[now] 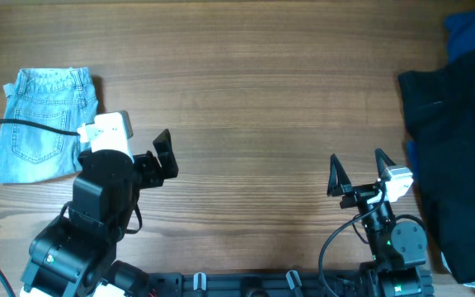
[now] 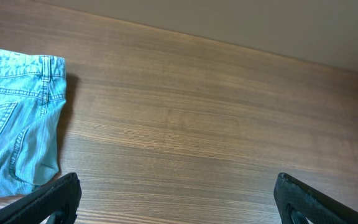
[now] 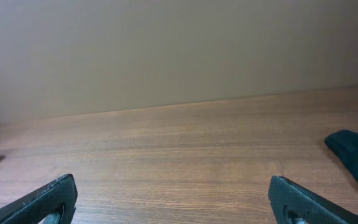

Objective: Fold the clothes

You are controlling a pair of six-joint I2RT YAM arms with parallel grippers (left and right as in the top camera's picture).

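The light blue denim shorts (image 1: 44,120) lie folded on the table at the far left, waistband and a stitched pocket showing. They also show at the left edge of the left wrist view (image 2: 14,118). My left gripper (image 1: 157,158) is open and empty, just right of the shorts and apart from them. In the left wrist view its jaws (image 2: 178,196) are spread wide over bare wood. My right gripper (image 1: 359,173) is open and empty at the front right; its jaws (image 3: 173,199) show only bare table between them.
A black garment (image 1: 456,157) lies at the right edge of the table, with a royal blue cloth (image 1: 468,29) behind it. The black garment's corner shows in the right wrist view (image 3: 356,152). A black cable (image 1: 23,125) crosses the shorts. The wooden table (image 1: 254,99) spans the middle.
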